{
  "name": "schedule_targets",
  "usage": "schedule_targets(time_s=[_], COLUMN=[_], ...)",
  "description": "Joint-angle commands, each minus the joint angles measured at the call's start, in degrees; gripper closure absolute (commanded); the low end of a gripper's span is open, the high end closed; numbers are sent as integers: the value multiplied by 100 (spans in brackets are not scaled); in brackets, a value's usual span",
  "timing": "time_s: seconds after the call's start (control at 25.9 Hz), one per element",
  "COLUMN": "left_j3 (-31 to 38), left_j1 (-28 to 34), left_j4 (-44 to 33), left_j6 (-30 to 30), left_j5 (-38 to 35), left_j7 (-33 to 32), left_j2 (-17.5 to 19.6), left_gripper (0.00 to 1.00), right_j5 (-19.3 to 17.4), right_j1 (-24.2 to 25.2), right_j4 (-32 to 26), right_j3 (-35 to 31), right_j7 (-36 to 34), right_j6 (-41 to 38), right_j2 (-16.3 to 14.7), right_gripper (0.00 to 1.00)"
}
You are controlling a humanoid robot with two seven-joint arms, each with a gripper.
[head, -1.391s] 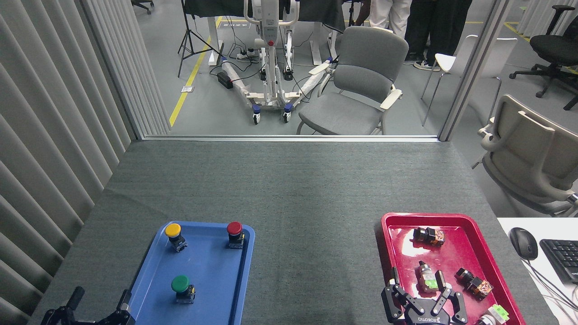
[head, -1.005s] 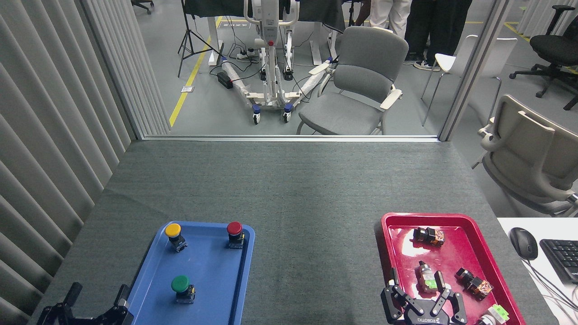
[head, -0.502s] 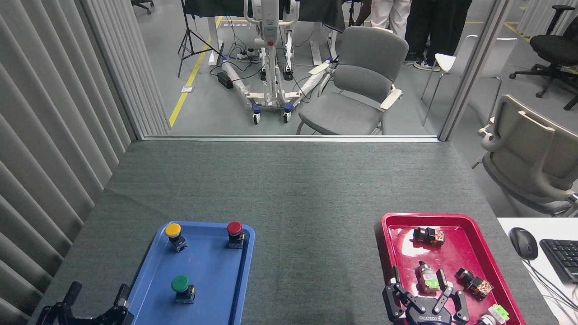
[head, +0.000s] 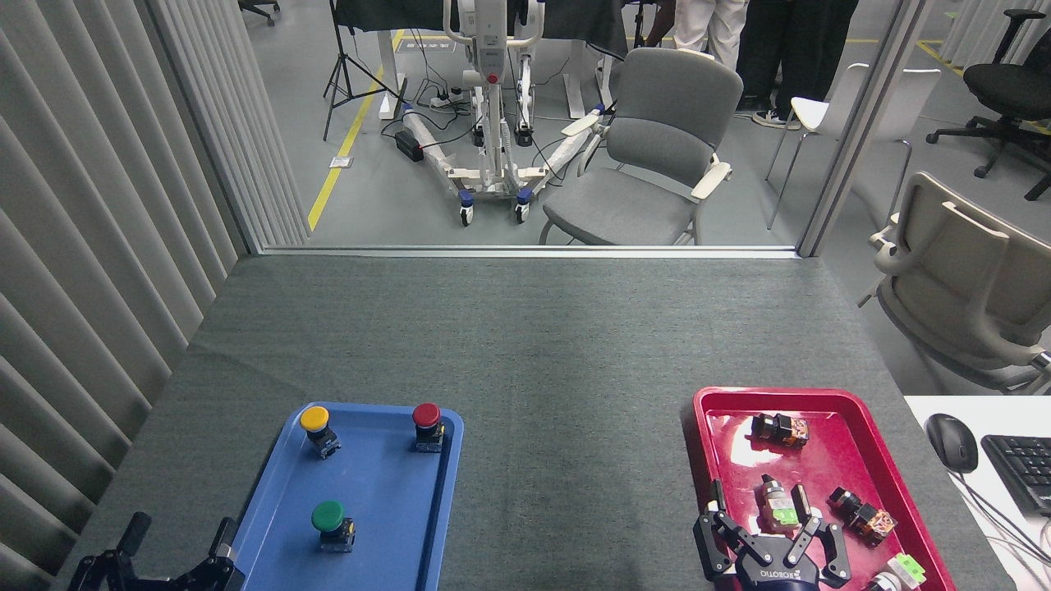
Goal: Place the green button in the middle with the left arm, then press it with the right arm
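Observation:
The green button [head: 330, 522] stands upright in the near part of the blue tray [head: 386, 476], its dark-green cap facing up. My left gripper [head: 179, 529] is at the bottom left corner, beside the tray's left rim, open and holding nothing. My right gripper [head: 759, 502] hovers over the near end of the red tray [head: 829, 464], fingers spread open around empty space. Between the two trays lies the middle [head: 566, 460], bare dark grey fabric.
A yellow-capped button [head: 317, 427] and a red-capped button [head: 427, 424] stand at the blue tray's far end. Several small switch parts [head: 780, 428] lie in the red tray. A mouse [head: 951, 442] and keyboard [head: 1022, 468] sit on a white desk at right.
The right gripper has shifted slightly up over the red tray. The left gripper has risen slightly, and the buttons have stayed where they were.

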Motion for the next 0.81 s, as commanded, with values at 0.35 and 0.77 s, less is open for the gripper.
schedule_targets(time_s=[0.35,0.77], left_j3=[-62,-1160], left_j1=[57,92], left_j4=[22,83], left_j6=[-27,52], left_j5=[-48,-92], left_j7=[-176,-141], left_j2=[78,-247], left_gripper=[1,3], right_j5=[0,0], right_j1=[-17,-34], right_j4=[-34,-52], right_j3=[-2,-46], right_j7=[-7,-7], right_j6=[-2,-2], right_j2=[21,-14], right_gripper=[0,0])
